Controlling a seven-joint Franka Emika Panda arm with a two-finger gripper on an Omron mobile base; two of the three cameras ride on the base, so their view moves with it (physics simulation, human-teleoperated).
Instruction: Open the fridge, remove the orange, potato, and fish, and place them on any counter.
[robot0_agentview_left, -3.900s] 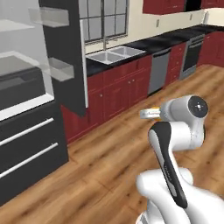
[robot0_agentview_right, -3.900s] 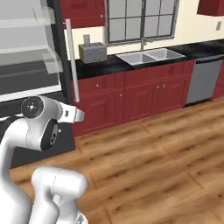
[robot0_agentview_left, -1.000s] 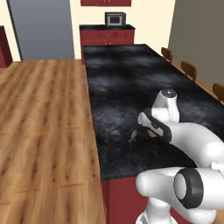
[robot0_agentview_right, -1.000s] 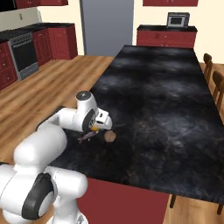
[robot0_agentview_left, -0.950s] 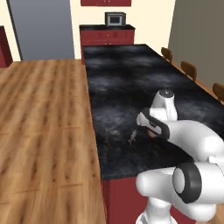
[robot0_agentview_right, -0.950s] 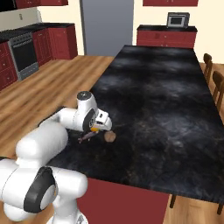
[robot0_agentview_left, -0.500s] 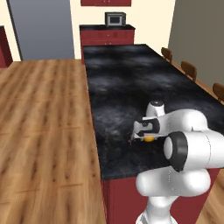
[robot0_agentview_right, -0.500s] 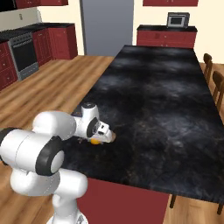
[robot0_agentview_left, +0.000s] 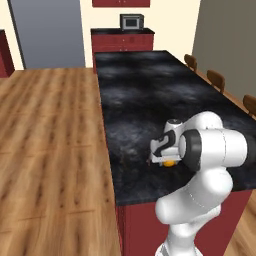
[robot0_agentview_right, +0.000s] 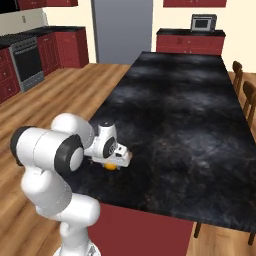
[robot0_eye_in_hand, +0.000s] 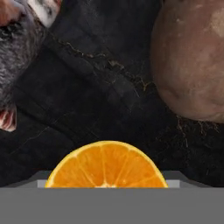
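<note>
Three task items now sit together on the long black marbled stone island counter (robot0_agentview_left: 145, 95), and that is the news. A second ago the white arm's two-finger gripper (robot0_agentview_right: 114, 161) stood about as low as now, with a small dark fish, a brown lump and an orange half showing beside it. The hand is still low at the stone, and the bright orange half with its cut face showing (robot0_eye_in_hand: 106, 164) peeks out from under it.

Judging by this, the last item is at the counter and the task is nearly finished; only letting go and lifting clear seem left.

The orange lies right at the hand, at the root of the hand view, seemingly between the jaws. They stand wide, but whether they clamp the orange or have let go, I cannot tell.

Just beyond the orange on one side is the roundish tan-brown potato (robot0_eye_in_hand: 192, 57). Beyond the orange on the other side lies the slender dark-grey fish (robot0_eye_in_hand: 17, 48). Neither touches the orange.
</note>
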